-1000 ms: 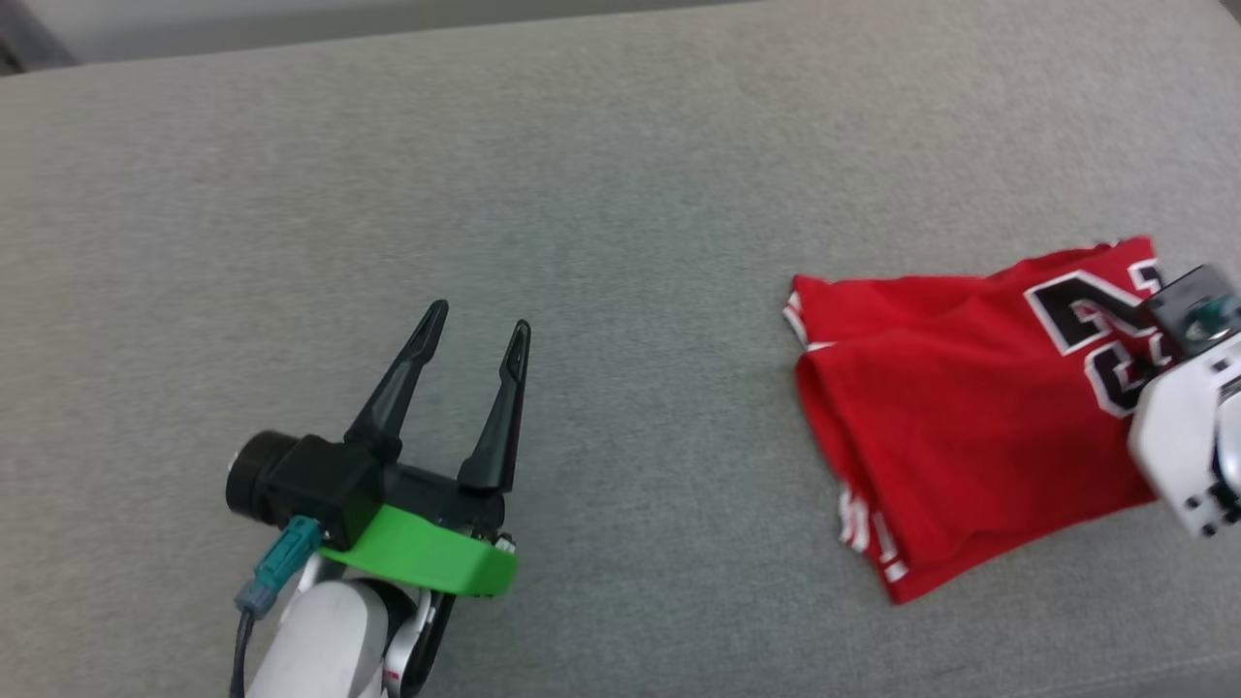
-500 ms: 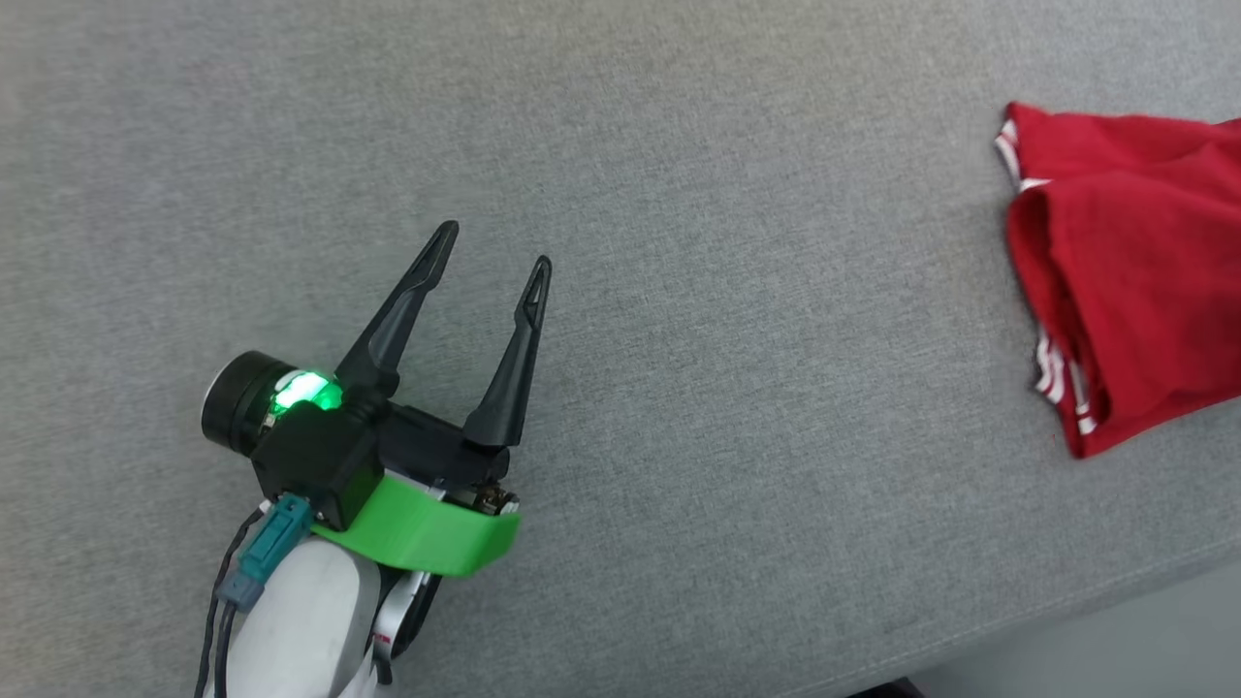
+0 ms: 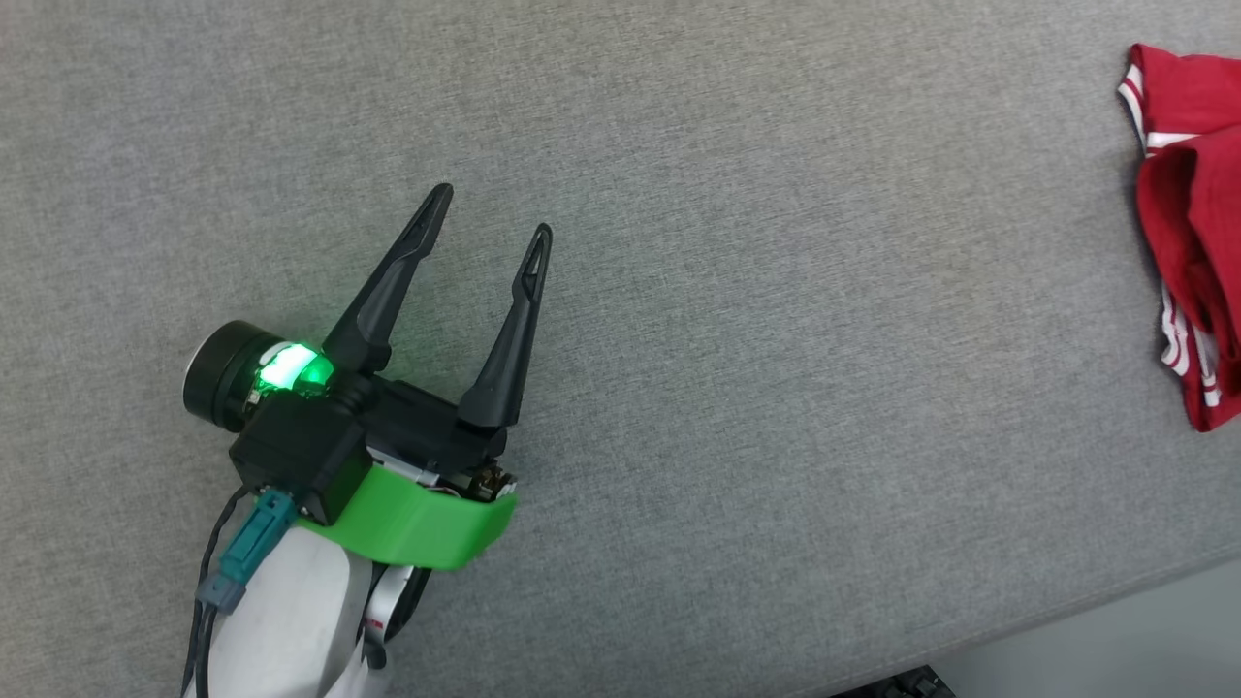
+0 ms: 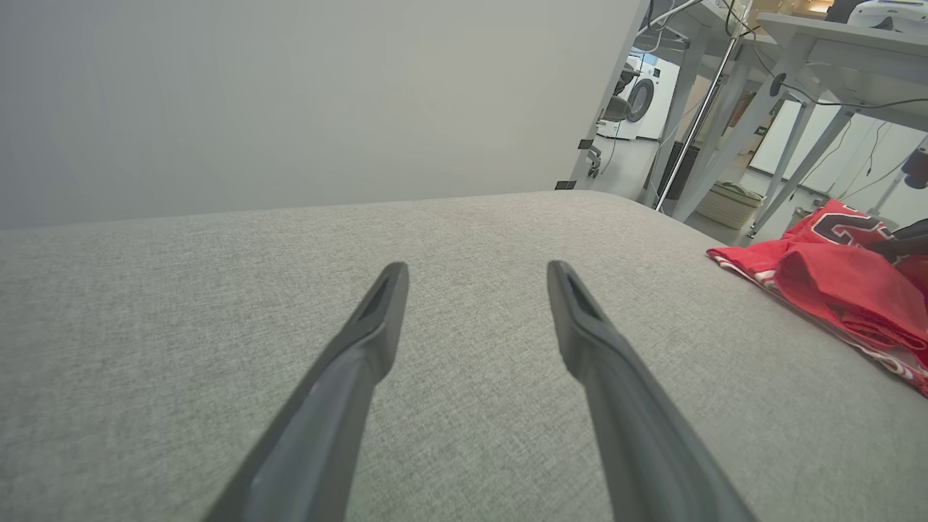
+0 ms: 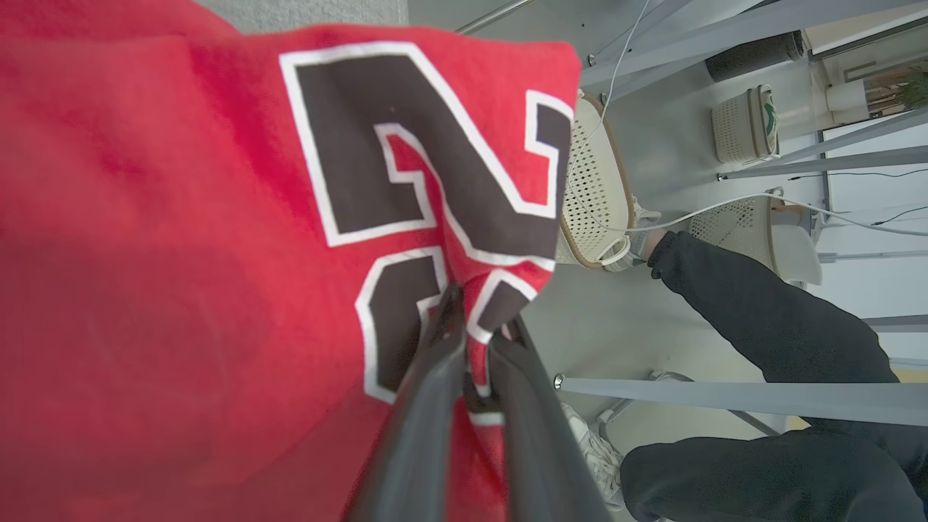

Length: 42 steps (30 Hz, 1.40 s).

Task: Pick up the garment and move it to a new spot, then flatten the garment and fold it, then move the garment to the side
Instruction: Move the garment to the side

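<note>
The garment (image 3: 1197, 233), a red jersey with red-white striped trim, lies folded at the right edge of the head view on the grey cushion. In the right wrist view its black, white-outlined number print (image 5: 428, 181) faces the camera, and my right gripper (image 5: 475, 319) is shut on a pinch of the cloth at that print. The garment (image 4: 841, 283) also shows at the right of the left wrist view. My left gripper (image 3: 490, 213) hovers open over bare grey fabric, far to the left of the garment, with nothing between its fingers (image 4: 377, 319).
The grey upholstered surface (image 3: 737, 310) ends at a front edge at the lower right. Beyond the garment stand wicker baskets (image 5: 598, 196), metal table legs (image 5: 739, 399) and a person's dark-trousered legs (image 5: 761, 312) with pale shoes.
My right gripper has pulled the garment to the right edge of the head camera's picture. A green light now glows on the left wrist. Both grippers keep their states.
</note>
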Available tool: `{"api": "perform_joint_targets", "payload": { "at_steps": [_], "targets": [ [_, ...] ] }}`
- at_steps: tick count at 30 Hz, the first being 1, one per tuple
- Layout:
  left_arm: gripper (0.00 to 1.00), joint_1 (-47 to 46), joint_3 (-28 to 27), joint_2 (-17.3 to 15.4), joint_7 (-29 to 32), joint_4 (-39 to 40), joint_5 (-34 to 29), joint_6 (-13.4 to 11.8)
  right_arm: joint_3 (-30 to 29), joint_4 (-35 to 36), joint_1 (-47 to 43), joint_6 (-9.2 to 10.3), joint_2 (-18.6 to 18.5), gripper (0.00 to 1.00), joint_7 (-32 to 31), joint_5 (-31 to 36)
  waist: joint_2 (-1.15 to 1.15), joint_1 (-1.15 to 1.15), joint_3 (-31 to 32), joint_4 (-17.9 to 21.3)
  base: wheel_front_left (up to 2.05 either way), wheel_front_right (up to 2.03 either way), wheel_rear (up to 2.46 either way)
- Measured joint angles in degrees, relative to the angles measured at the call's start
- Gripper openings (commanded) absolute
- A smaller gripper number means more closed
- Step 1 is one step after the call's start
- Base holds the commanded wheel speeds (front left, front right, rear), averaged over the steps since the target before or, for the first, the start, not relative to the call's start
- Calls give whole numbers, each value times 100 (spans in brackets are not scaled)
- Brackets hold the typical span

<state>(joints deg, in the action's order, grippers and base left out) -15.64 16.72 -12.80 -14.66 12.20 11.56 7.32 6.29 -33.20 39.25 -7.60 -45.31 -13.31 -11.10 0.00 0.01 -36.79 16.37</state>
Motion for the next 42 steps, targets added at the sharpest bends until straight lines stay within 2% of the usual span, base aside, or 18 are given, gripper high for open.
{"api": "perform_joint_targets", "payload": {
  "at_steps": [6,7,8,9,17,24,31,35,42],
  "targets": [
    [100,-1,-9,11,0,-13,-1,0,-54,-375,183,0,66,0,101,36,0,0,-48,-104,0,0,0],
    [100,-1,-14,15,0,-31,-1,0,-73,-435,202,0,96,45,97,38,0,0,-29,-113,0,0,0],
    [100,-2,-22,24,0,-41,0,0,-78,-463,205,0,111,97,109,68,0,0,-4,-121,0,0,0],
    [100,-2,-25,35,0,-58,0,0,-85,-493,207,0,120,100,123,107,0,0,23,-128,0,0,0],
    [100,3,-76,278,0,-294,76,0,-66,-415,228,0,125,100,245,175,0,0,385,-199,0,0,0],
    [100,224,-382,500,0,-833,131,0,200,430,179,0,260,100,358,167,0,0,952,-313,0,0,0],
    [100,698,-800,638,0,-1135,132,0,250,1419,-348,0,949,100,589,-256,0,-1,1658,-469,0,0,0],
    [100,907,-992,744,-1,-1174,142,0,-65,1907,-835,1,1341,100,921,-358,0,-1,2072,-593,0,0,0],
    [100,1156,-1125,789,0,-1283,229,0,-444,2665,-1920,2,2407,100,1566,-554,0,-1,2654,-910,0,0,0]
  ]
}}
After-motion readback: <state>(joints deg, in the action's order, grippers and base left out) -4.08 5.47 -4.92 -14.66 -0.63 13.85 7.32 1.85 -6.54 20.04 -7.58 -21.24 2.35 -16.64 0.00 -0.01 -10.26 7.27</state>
